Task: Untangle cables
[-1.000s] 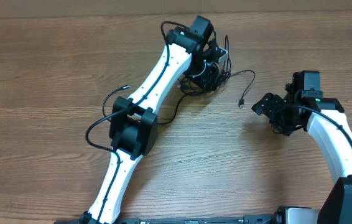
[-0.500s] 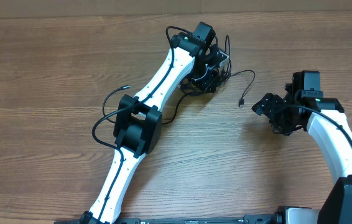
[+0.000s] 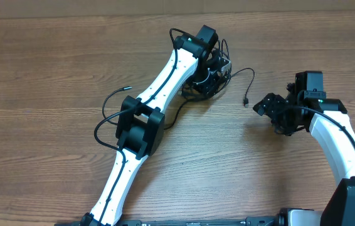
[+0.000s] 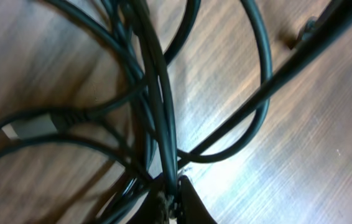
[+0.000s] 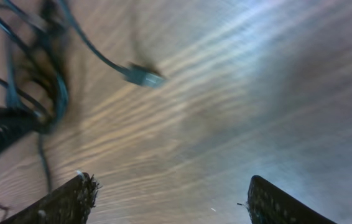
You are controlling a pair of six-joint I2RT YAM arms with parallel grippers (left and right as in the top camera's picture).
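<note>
risk: the left tool (image 4: pixel 171 199) hauls on two strands (image 4: pixel 163 121) while the rest of the cable knot (image 3: pixel 204 81) clings to them; loops could cinch tighter, or the whole bundle could drag across the worktop (image 3: pixel 52 69) instead of loosening
cause: nothing pins the knot; the right tool (image 5: pixel 173 193) is well apart from it
second risk: the plug (image 3: pixel 245 102) on the loose strand (image 3: pixel 248 74) could snag in a loop if pulled back through
left tool: narrow, tips pinched together on those two strands, down in the tangle
right tool: spread wide, empty, touching nothing, over bare wood to the right of the plug
cables: far centre of the worktop, knot under the left tool, loose strand arcing right
</note>
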